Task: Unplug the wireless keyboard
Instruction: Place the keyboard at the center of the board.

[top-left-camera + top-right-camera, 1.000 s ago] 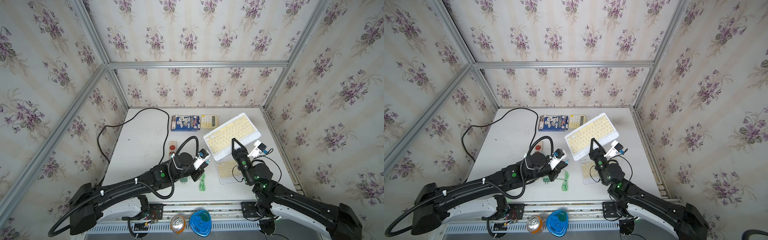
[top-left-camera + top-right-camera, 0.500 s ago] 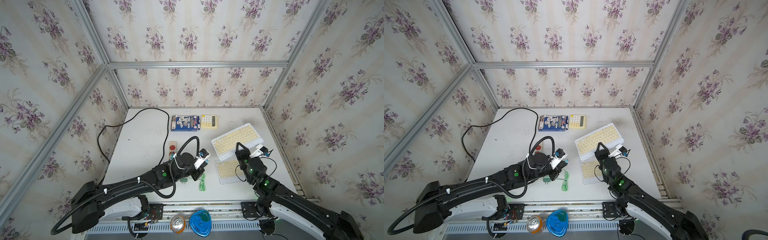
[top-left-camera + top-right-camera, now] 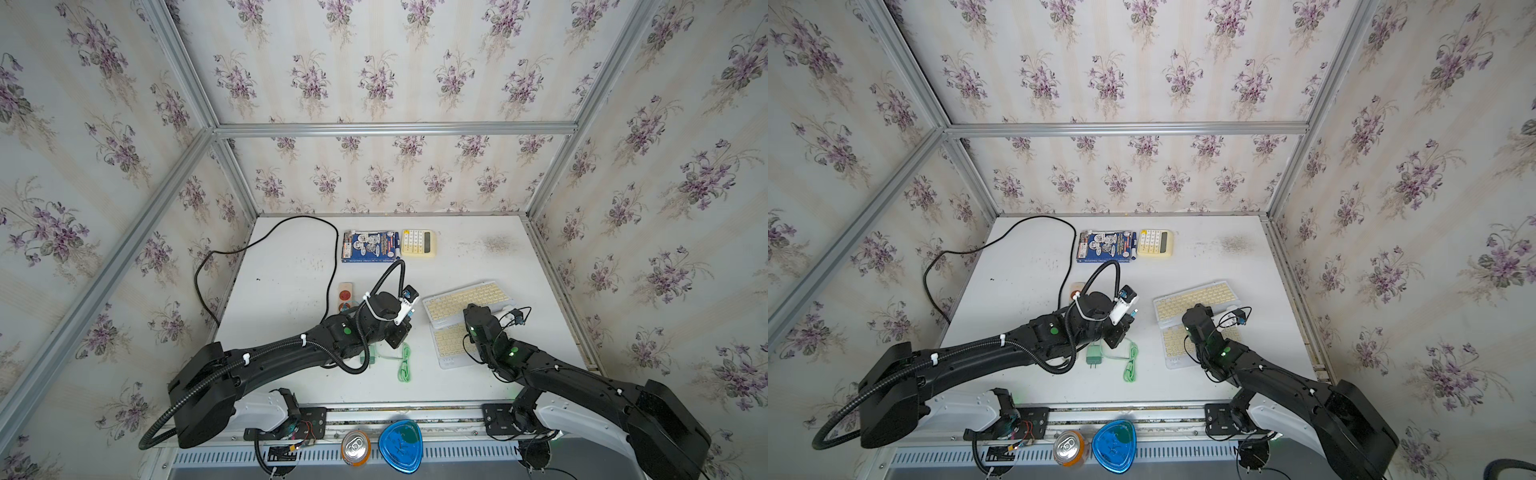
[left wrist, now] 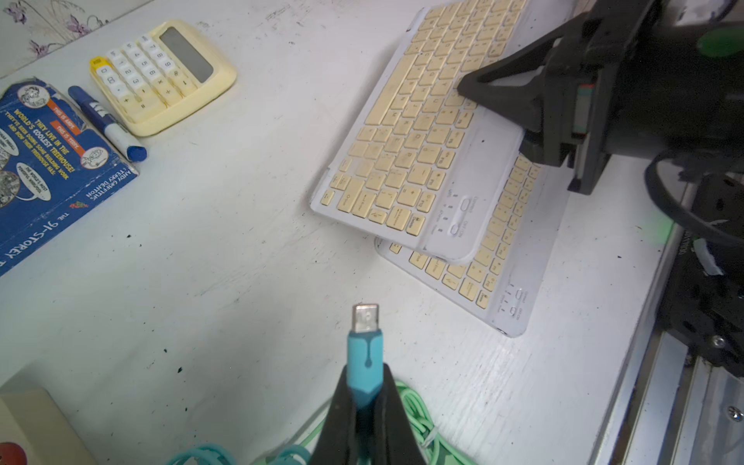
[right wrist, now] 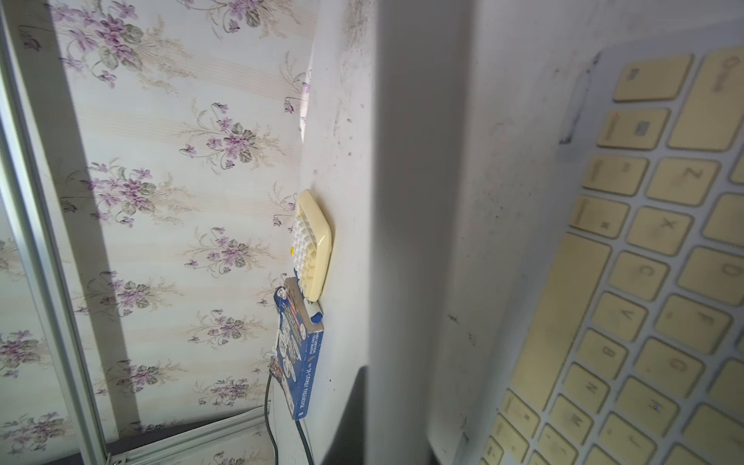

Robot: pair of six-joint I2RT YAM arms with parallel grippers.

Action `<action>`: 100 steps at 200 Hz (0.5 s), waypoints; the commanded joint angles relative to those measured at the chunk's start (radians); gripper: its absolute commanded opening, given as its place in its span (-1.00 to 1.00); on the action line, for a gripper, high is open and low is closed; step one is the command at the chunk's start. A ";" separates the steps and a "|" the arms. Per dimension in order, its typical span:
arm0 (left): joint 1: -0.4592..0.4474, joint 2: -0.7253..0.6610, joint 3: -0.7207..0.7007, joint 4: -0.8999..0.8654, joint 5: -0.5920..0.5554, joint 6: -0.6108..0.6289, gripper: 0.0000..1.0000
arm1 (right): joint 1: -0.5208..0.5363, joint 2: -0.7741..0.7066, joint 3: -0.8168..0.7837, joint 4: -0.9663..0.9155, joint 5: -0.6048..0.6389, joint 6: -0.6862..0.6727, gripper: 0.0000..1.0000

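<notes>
Calculator (image 3: 419, 243), book (image 3: 368, 247), marker (image 4: 106, 122) behind wireless keyboard (image 3: 465, 297)

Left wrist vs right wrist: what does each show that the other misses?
Left wrist only: the blue plug clamped in the left pincer, its metal tip plugged into nothing; a green cable; the right pincer gripping the upper keyboard by its edge.
Right wrist only: a metal frame post and a black cord by the wall.
Both: the upper and lower keyboards, the calculator, the book and the marker.
</notes>
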State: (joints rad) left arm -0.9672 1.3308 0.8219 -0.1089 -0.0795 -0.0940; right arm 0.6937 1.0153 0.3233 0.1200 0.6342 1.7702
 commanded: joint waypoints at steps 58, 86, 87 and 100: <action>0.036 0.116 0.082 -0.095 0.105 -0.023 -0.99 | 0.000 0.177 0.008 0.086 -0.053 0.169 -1.00; 0.045 0.131 0.086 -0.102 0.113 -0.026 -0.94 | 0.000 0.250 0.025 0.118 -0.085 0.189 -1.00; 0.044 0.132 0.086 -0.102 0.113 -0.026 -0.95 | 0.000 0.253 0.026 0.118 -0.086 0.190 -1.00; 0.045 0.139 0.093 -0.111 0.118 -0.029 -0.94 | 0.000 0.292 0.034 0.138 -0.096 0.192 -1.00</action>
State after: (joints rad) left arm -0.9264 1.4605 0.9035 -0.1967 0.0135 -0.1146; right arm 0.6937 1.2564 0.3397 0.2417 0.5865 1.9480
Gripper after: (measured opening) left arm 0.091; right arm 0.099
